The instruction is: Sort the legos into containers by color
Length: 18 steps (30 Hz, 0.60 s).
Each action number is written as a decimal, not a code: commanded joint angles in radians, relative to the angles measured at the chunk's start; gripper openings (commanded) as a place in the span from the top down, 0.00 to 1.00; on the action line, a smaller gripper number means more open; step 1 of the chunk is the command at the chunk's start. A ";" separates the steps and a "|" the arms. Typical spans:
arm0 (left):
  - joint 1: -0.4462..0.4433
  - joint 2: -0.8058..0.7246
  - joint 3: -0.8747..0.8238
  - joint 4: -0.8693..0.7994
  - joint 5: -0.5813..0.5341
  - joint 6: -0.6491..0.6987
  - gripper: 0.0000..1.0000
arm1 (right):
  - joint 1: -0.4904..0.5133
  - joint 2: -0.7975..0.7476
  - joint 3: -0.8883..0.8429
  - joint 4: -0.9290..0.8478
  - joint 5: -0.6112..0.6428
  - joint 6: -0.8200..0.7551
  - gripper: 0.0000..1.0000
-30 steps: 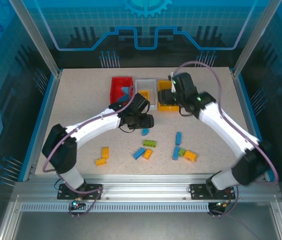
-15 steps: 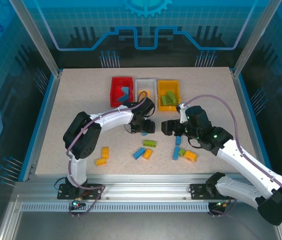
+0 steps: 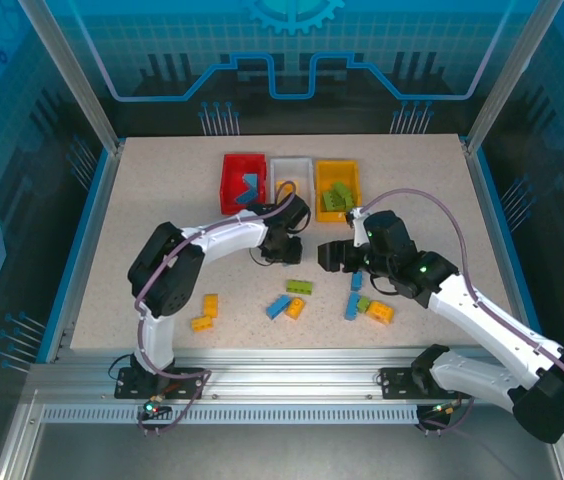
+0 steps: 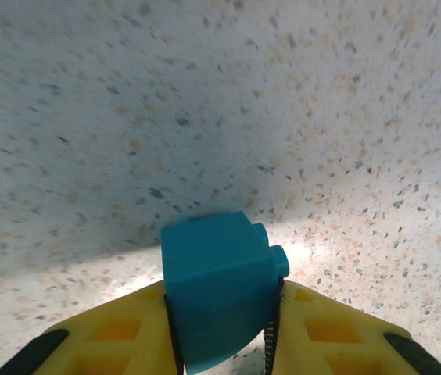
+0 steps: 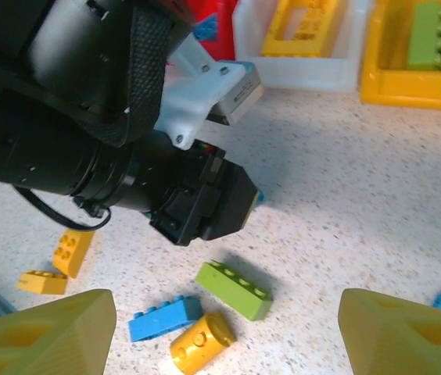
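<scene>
Blue lego [image 4: 216, 281] clamped in left claw [image 4: 220, 312]; right claw [image 5: 220, 312] apart; three containers [image 3: 292, 163].

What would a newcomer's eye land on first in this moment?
The left claw, shut on a blue lego over the middle of the table, meets the open right claw almost nose to nose. Behind them the red bin, white bin and yellow-orange bin stand in a row, with green legos in the last. Loose legos lie scattered nearer the arm bases.
</scene>
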 commanded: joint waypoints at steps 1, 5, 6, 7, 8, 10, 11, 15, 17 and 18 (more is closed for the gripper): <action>0.095 -0.100 0.052 -0.050 -0.046 0.050 0.71 | 0.026 -0.002 -0.006 0.149 -0.094 -0.045 0.24; 0.207 -0.083 0.164 -0.098 -0.049 0.115 0.71 | 0.042 0.076 0.010 0.324 -0.128 -0.062 0.24; 0.227 -0.074 0.192 -0.105 -0.056 0.130 0.71 | 0.043 0.100 0.014 0.367 -0.126 -0.062 0.24; 0.248 -0.058 0.221 -0.107 -0.069 0.146 0.71 | 0.044 0.130 0.020 0.416 -0.123 -0.060 0.24; 0.266 -0.041 0.254 -0.103 -0.087 0.164 0.71 | 0.044 0.163 0.031 0.457 -0.114 -0.057 0.23; 0.296 0.001 0.310 -0.091 -0.131 0.191 0.72 | 0.043 0.230 0.073 0.515 -0.099 -0.055 0.23; 0.313 0.027 0.339 -0.084 -0.150 0.202 0.72 | 0.042 0.264 0.095 0.535 -0.093 -0.054 0.23; 0.373 0.128 0.450 -0.073 -0.161 0.199 0.73 | 0.042 0.373 0.156 0.631 -0.066 -0.050 0.22; 0.387 0.175 0.502 -0.067 -0.175 0.209 0.73 | 0.043 0.428 0.174 0.706 -0.046 -0.041 0.22; 0.390 0.196 0.523 -0.066 -0.184 0.215 0.73 | 0.042 0.454 0.188 0.718 -0.038 -0.036 0.21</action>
